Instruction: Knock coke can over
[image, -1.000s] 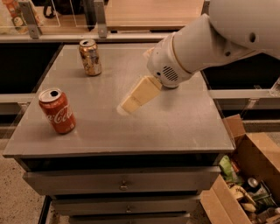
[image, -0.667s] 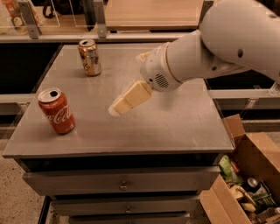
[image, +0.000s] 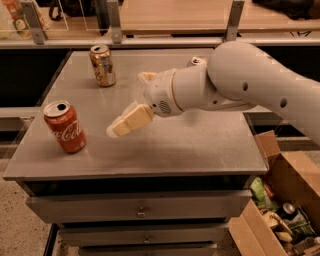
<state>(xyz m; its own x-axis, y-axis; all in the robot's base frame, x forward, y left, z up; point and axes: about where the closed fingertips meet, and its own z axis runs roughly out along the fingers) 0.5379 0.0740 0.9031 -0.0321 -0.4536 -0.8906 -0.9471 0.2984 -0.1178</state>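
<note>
The red coke can (image: 65, 126) stands upright near the front left corner of the grey table (image: 190, 145). My gripper (image: 120, 127) hangs just above the table's middle, to the right of the can and a short gap away from it, with its cream fingertips pointing left toward it. The white arm reaches in from the right and hides part of the table's back right.
An orange-gold patterned can (image: 102, 65) stands upright at the back left of the table. The silver top of another can (image: 197, 61) peeks out behind the arm. An open cardboard box (image: 280, 210) of clutter sits on the floor at right. Drawers are below the tabletop.
My gripper and arm have moved left across the table, closing much of the gap to the coke can. The cans have not moved.
</note>
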